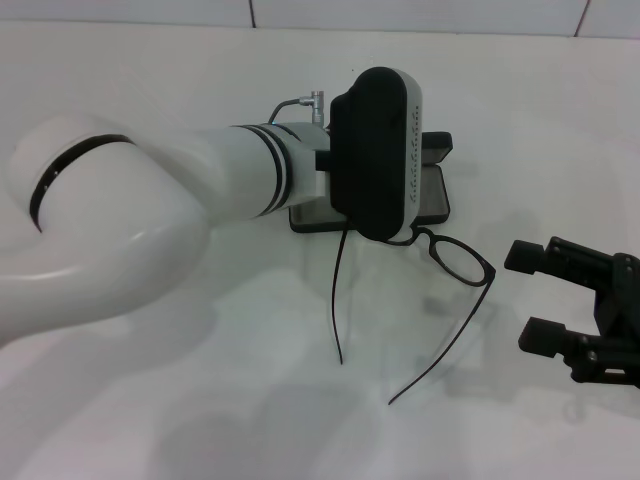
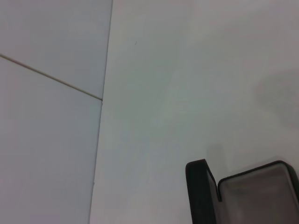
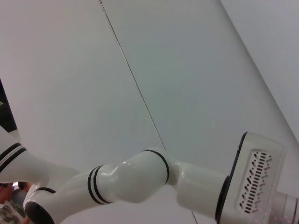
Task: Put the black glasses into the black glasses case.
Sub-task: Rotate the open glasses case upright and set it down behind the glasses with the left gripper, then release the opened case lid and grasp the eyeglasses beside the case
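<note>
White table (image 1: pixel 150 420), black glasses (image 1: pixel 455 262) beside right gripper (image 1: pixel 525 295)

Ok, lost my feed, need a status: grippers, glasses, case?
Left gripper hidden behind its wrist, over the open case. Right gripper open, beside the glasses. Glasses on table, unfolded, outside case.

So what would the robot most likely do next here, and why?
Probably pull the left hand back up and away, leaving the black glasses on the table: its gripper is opening over the open black glasses case, while the right hand waits open, apart.
</note>
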### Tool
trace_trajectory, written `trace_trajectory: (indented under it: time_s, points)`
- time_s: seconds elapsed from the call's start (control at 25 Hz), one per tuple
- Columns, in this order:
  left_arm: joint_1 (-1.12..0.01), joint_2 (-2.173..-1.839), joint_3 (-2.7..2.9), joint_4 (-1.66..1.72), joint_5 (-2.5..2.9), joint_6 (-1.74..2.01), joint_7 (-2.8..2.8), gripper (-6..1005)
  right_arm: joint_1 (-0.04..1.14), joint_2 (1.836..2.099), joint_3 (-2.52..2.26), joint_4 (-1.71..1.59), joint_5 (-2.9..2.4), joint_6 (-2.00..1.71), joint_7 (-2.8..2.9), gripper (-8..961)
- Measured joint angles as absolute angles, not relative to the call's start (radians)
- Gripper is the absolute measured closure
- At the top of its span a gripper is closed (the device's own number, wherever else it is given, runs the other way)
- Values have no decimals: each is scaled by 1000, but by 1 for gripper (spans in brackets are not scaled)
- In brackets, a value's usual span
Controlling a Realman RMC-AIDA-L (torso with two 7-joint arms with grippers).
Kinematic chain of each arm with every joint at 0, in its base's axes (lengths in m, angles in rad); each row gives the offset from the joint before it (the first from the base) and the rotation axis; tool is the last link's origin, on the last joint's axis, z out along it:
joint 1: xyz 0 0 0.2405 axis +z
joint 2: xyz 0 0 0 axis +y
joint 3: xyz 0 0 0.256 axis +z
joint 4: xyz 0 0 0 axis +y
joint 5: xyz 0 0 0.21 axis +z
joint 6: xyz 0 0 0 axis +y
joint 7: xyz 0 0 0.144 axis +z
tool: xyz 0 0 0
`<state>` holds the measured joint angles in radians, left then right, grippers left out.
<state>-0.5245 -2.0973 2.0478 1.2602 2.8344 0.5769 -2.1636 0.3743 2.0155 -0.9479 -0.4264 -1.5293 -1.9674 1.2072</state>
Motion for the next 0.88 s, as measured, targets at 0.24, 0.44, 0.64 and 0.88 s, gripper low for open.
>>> trace_trajectory:
  time_s: [0.24, 0.44, 0.64, 0.88]
  points:
    - [-508, -2096, 2042, 1307, 2834, 589, -2154, 634, 374, 2016, -948, -425, -1529, -1963, 1207, 151]
    - [-406, -2094, 2018, 1506, 2829, 613, -2162, 570, 374, 2001, -947, -444, -1536, -1901, 1226, 154]
    - [-233, -2093, 1945, 1752, 2654, 562, -2176, 562, 372, 1977, -940, -669, -1606, -1863, 1401, 156]
    - [-134, -2085, 1814, 1824, 2195, 638, -2065, 567, 393, 1999, -955, -1200, -1925, -1789, 1905, 159]
